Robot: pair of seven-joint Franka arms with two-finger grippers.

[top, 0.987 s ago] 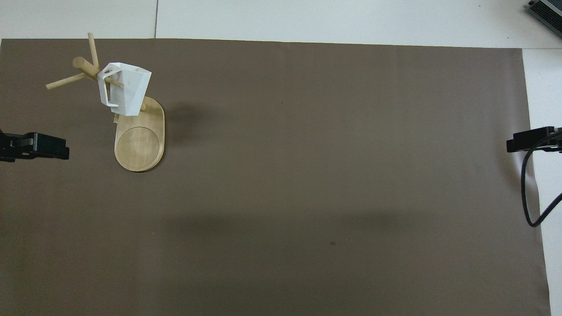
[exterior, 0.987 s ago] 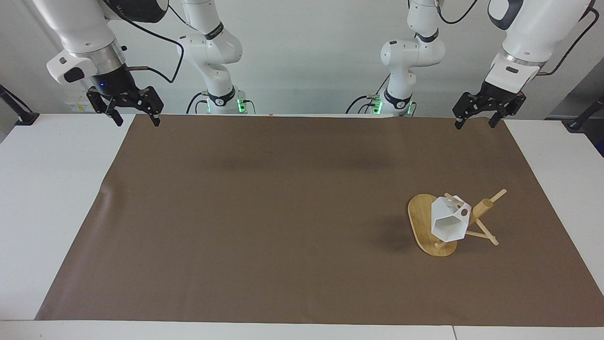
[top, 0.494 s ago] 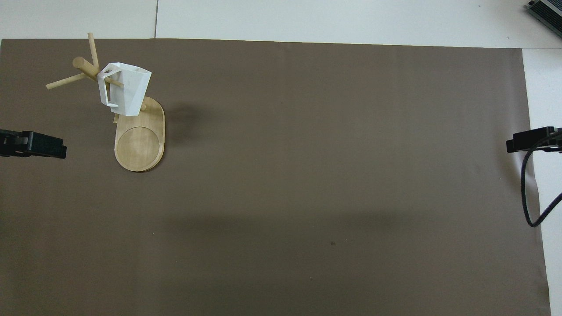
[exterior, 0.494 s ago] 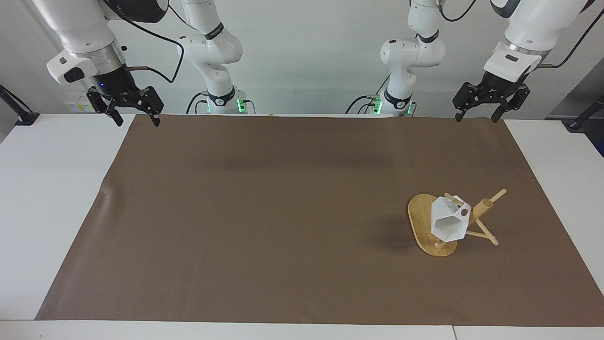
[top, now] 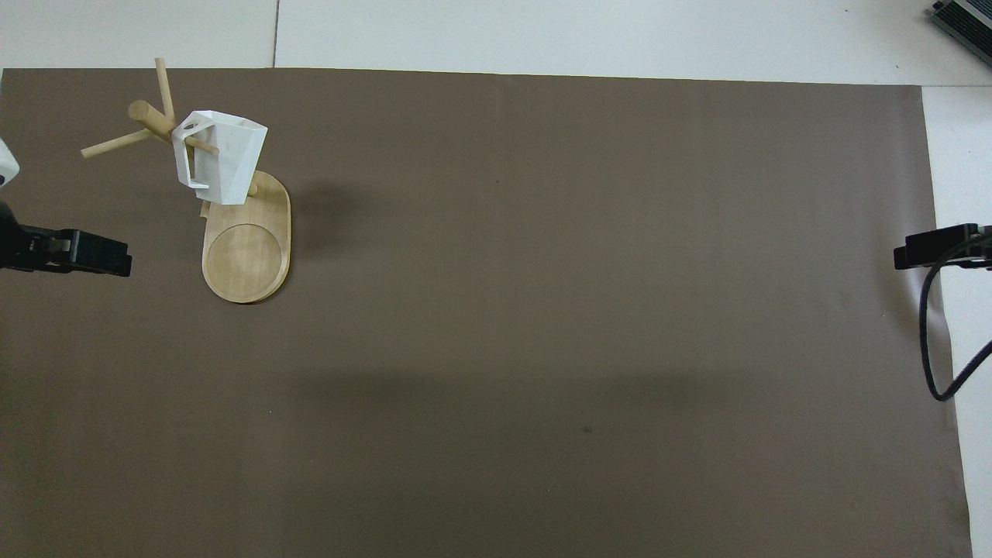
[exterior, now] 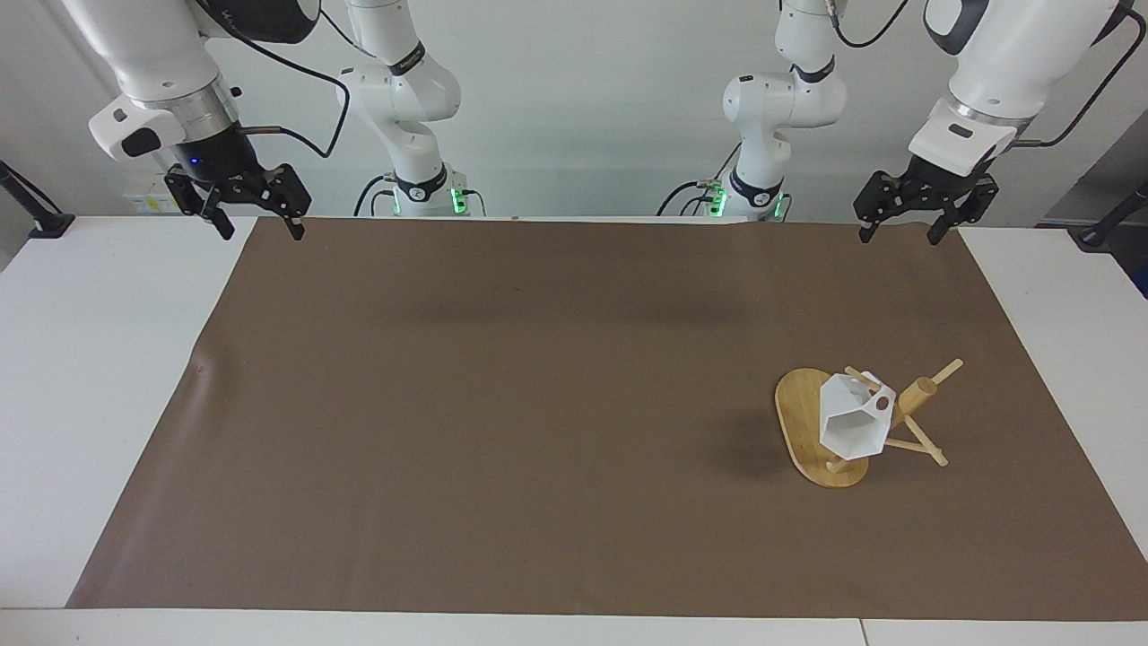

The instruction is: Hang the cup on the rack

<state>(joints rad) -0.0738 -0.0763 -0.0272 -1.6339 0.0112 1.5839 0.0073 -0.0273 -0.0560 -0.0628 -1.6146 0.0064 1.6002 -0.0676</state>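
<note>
The white faceted cup hangs by its handle on a peg of the bamboo rack, above the rack's oval base. It shows the same way in the overhead view, cup on rack. The rack stands toward the left arm's end of the table. My left gripper is open and empty, raised over the mat's edge nearest the robots, apart from the rack; it shows in the overhead view. My right gripper is open and empty, waiting over the mat's corner at its own end.
A brown mat covers most of the white table. A black cable loops down by the right gripper. The two arm bases stand at the table's robot edge.
The left gripper has turned slightly. The cup, the rack and the right arm have not moved.
</note>
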